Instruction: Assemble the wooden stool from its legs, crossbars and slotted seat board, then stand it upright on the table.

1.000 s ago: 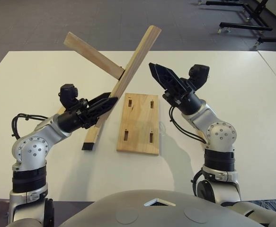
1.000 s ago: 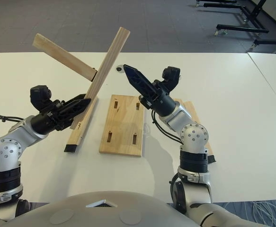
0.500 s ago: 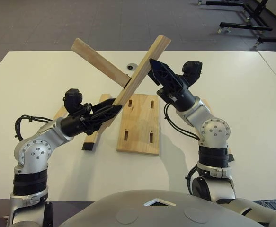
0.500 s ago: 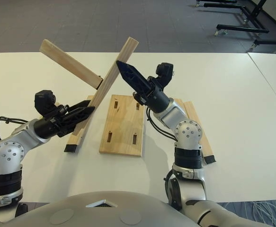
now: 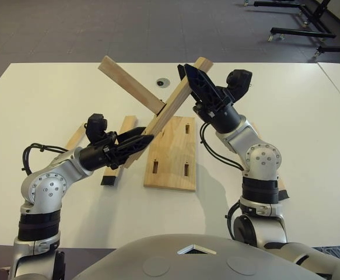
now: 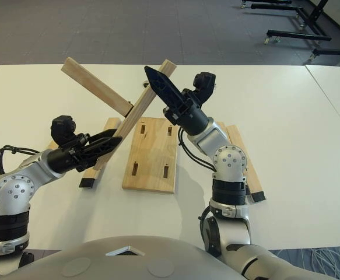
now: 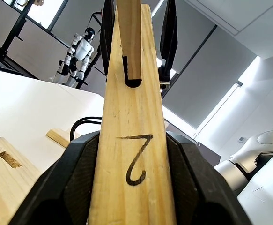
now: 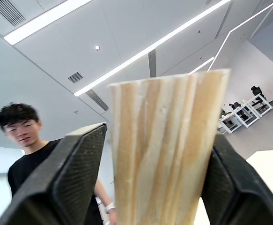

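My left gripper is shut on the lower part of a wooden leg marked 2, held slanting up over the table. A crossbar sits in the leg's slot and sticks out to the far left. My right gripper stands open at the leg's upper end, one finger on each side, with a small gap showing. The slotted seat board lies flat on the table between both arms. In the left wrist view the leg sits between the pads.
Loose legs lie flat to the left of the board, one with a black foot. More sticks lie behind my right arm. A small round hole marks the white table. Far right of the table is free.
The left arm has moved the leg and crossbar slightly to the right, toward the board. The right gripper has swung left and up, and its fingers now straddle the leg's upper end.
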